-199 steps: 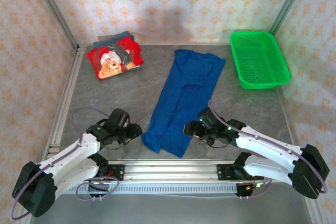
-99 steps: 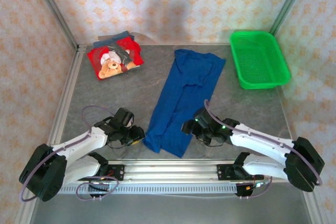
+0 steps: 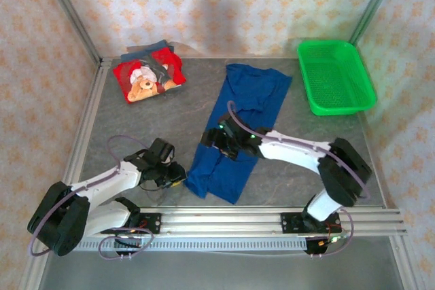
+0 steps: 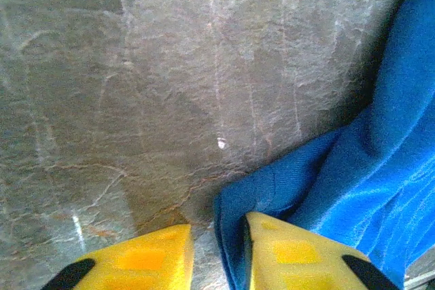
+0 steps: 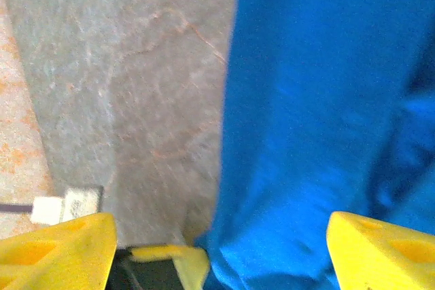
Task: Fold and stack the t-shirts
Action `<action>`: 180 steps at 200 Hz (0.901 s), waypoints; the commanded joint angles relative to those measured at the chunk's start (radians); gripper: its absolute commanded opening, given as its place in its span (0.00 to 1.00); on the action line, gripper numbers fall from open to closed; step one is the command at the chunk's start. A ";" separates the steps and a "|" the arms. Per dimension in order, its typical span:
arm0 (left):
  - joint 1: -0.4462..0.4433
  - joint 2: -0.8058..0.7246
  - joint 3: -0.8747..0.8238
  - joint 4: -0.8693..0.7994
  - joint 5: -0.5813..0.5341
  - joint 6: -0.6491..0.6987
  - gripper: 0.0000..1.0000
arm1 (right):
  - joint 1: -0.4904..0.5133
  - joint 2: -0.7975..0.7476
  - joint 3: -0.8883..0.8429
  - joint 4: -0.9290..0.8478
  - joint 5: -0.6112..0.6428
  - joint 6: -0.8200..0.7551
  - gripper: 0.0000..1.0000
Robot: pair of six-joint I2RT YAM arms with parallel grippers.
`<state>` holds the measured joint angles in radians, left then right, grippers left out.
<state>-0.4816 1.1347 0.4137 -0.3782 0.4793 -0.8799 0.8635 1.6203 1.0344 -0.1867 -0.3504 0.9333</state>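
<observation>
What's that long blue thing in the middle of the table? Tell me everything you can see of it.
It is a royal-blue t-shirt of soft knit cloth, plain on the face that shows, folded lengthwise into a long strip. It lies flat and slightly rumpled on the grey table, slanting from the far middle toward the near edge. The left tool has the near corner's hem between its fingers, a small gap left. The right tool hangs wide open over one long edge.

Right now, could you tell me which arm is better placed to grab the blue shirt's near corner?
Left: the left gripper straddles that corner of the blue shirt; the right gripper hangs open mid-shirt.
</observation>
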 commanded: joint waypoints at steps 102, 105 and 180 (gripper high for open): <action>0.004 -0.244 -0.028 -0.104 -0.149 -0.189 0.00 | 0.003 0.392 0.252 0.009 0.115 0.021 0.78; 0.004 -0.263 -0.034 -0.110 -0.150 -0.204 0.00 | 0.003 0.393 0.253 0.006 0.117 0.021 0.78; -0.003 -0.678 -0.160 -0.358 -0.210 -0.527 0.00 | -0.001 0.425 0.268 -0.015 0.133 0.019 0.78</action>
<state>-0.4824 0.5247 0.2661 -0.5797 0.3321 -1.2678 0.8635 2.0018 1.2995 -0.1413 -0.2806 0.9497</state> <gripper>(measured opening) 0.041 0.782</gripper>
